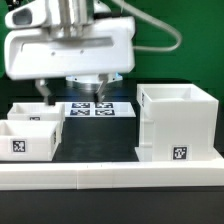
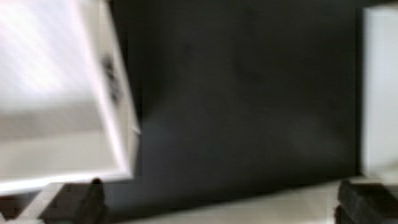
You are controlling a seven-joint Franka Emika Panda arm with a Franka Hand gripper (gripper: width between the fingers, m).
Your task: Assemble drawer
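The drawer's tall white casing point(image 1: 180, 122) stands on the black table at the exterior view's right, open at the top, with a tag low on its front. Two small white trays point(image 1: 35, 114) point(image 1: 28, 139) sit at the exterior view's left, the nearer one showing a tag. My gripper point(image 1: 72, 92) hangs above the table between the trays and the casing, open and empty. In the wrist view the gripper point(image 2: 221, 205) shows two dark fingertips point(image 2: 71, 203) set wide apart over black table. A blurred white tray point(image 2: 54, 90) lies to one side and a white part's edge point(image 2: 382, 90) to the other.
The marker board point(image 1: 92, 109) lies flat behind and below the gripper. A low white rail point(image 1: 110, 176) runs along the table's near edge. A green backdrop stands behind. A pale blurred band point(image 2: 249, 200) crosses between the fingertips in the wrist view.
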